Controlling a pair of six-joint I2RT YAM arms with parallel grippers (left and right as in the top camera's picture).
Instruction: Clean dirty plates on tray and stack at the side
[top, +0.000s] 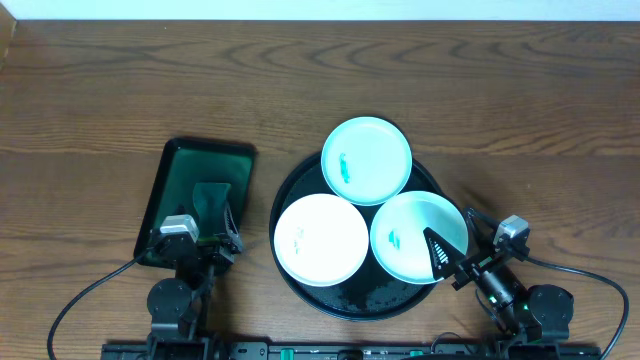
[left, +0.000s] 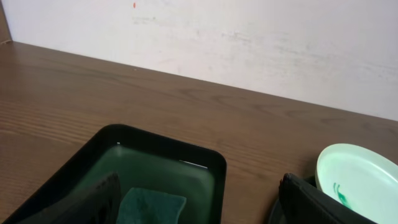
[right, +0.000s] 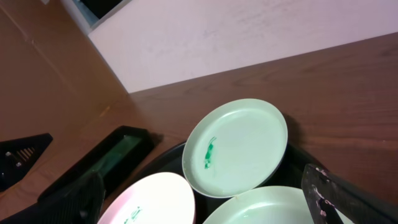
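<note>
Three pale mint plates lie on the round black tray (top: 350, 306): a far plate (top: 366, 160) with a teal smear, a left plate (top: 321, 240) with small teal marks, and a right plate (top: 410, 232) with a teal smear. My right gripper (top: 450, 262) is open, its fingers over the near right edge of the right plate. In the right wrist view (right: 202, 186) it holds nothing; the far plate (right: 239, 146), left plate (right: 155, 202) and right plate (right: 267, 210) show. My left gripper (top: 205, 238) (left: 199, 186) is open and empty over the green tray's near end.
A dark green rectangular tray (top: 205, 148) (left: 211, 163) stands left of the round tray, holding water and a green sponge (top: 210, 195) (left: 152, 205). Bare wooden table surrounds both trays. A pale wall runs along the table's far edge.
</note>
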